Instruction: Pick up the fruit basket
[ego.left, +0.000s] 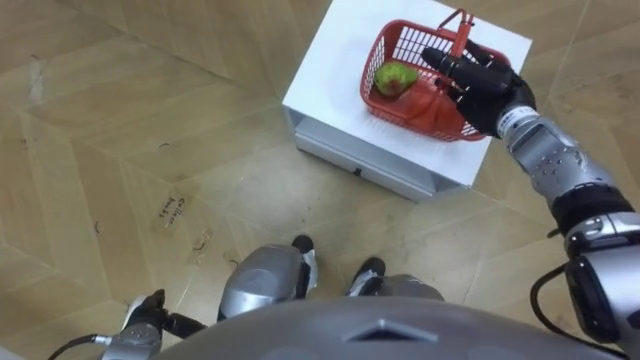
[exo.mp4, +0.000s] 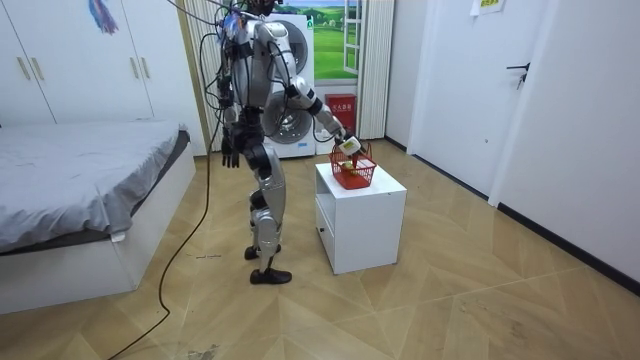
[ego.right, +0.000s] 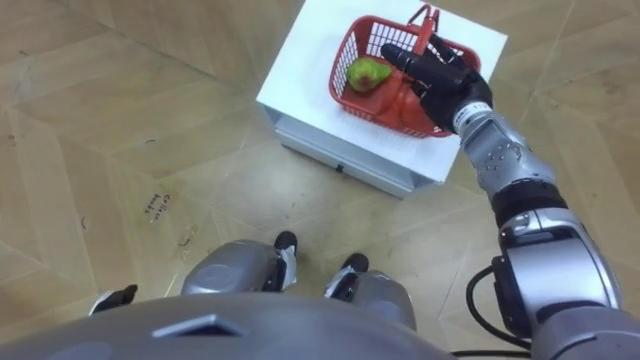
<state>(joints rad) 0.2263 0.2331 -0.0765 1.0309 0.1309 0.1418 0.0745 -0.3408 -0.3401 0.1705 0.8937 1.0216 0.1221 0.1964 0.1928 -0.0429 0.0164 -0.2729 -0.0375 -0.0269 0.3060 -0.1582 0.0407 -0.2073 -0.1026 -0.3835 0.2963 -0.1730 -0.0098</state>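
One red basket (ego.left: 381, 55) stands on one white cabinet (ego.left: 330, 70) and holds one green fruit (ego.left: 394, 78). The right hand (ego.left: 487, 85) reaches over it, fingers stretched out beside the upright handle (ego.left: 461, 27). The left hand (exo.mp4: 230, 152) hangs loose at the robot's side. A floor scrawl (ego.left: 175, 210) is unreadable.

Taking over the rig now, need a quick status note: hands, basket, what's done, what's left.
Right robot hand: open, fingers straight over the red fruit basket, beside its upright handle, apparently not closed on it.
Left robot hand: open, hanging at its side.
Basket, green fruit inside, sits on the white cabinet.
Done: reach. Left: close on handle, lift.
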